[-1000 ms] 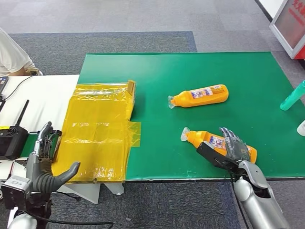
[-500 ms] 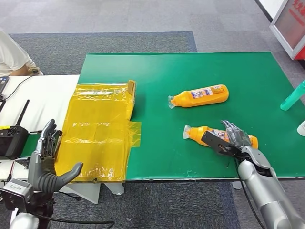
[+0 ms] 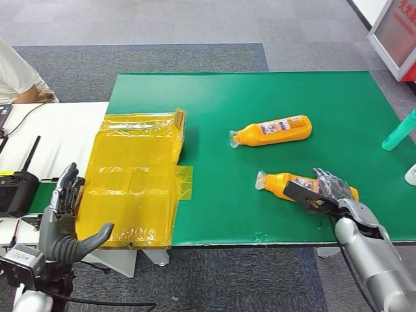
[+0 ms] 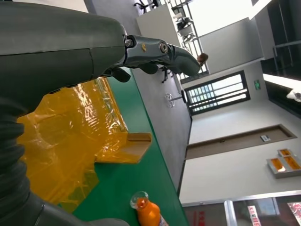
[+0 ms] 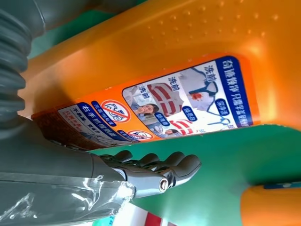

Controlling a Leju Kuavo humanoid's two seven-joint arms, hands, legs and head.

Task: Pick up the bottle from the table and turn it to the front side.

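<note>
R hand (image 3: 327, 192) open over near bottle (image 3: 286, 184), lying flat on green mat (image 3: 221, 97). L hand (image 3: 66, 218) wide, holding nothing, beside yellow bag (image 3: 132, 175). 2nd bottle (image 3: 272, 130) lies apart.

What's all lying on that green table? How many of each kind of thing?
Orange bottles: 2, the far bottle lying free, and the near bottle with the right hand open over it.
Teal bottle at the table's right edge: 1.
Yellow plastic sheet: 1.
White object cut off by the frame edge: 1.
Total: 5.
</note>
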